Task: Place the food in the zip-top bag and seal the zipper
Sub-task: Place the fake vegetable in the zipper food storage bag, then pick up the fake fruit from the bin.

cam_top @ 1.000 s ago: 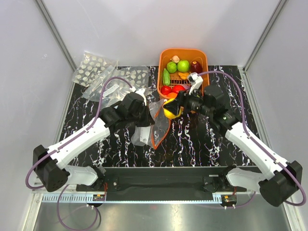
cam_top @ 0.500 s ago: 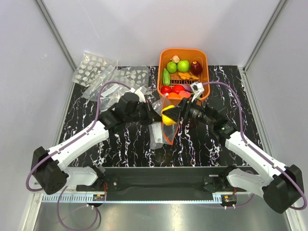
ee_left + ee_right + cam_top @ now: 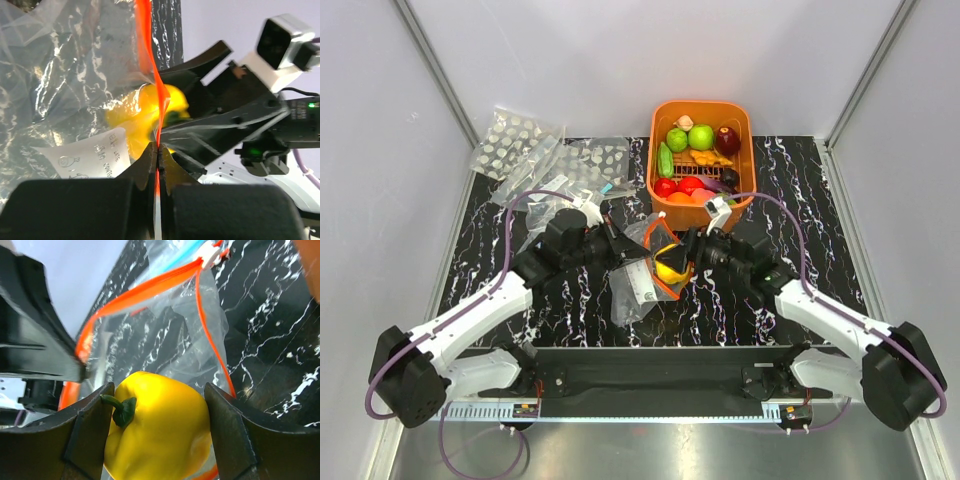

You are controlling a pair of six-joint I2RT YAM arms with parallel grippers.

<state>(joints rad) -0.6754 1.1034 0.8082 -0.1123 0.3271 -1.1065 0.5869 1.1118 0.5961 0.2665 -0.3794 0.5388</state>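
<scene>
At bag [image 3: 165,340] mouth, right end effector [image 3: 159,415] clasping yellow pepper [image 3: 162,452], left end effector [image 3: 157,161] pinching zipper [image 3: 146,45]

Clear zip-top bag [image 3: 150,335] with red-orange zipper [image 3: 145,290]. The yellow pepper [image 3: 157,432] has a green stem. Basket [image 3: 660,120] is orange and holds green apples [image 3: 700,136], green cucumber [image 3: 665,160], red tomatoes [image 3: 690,184] and a dark purple piece [image 3: 727,138]. Table [image 3: 720,310] is black with white marble veining. Spare bags [image 3: 515,135] are clear with white dots. Left arm [image 3: 485,305] and right arm [image 3: 830,310] are white with black joints. Cable [image 3: 507,240] is purple.
</scene>
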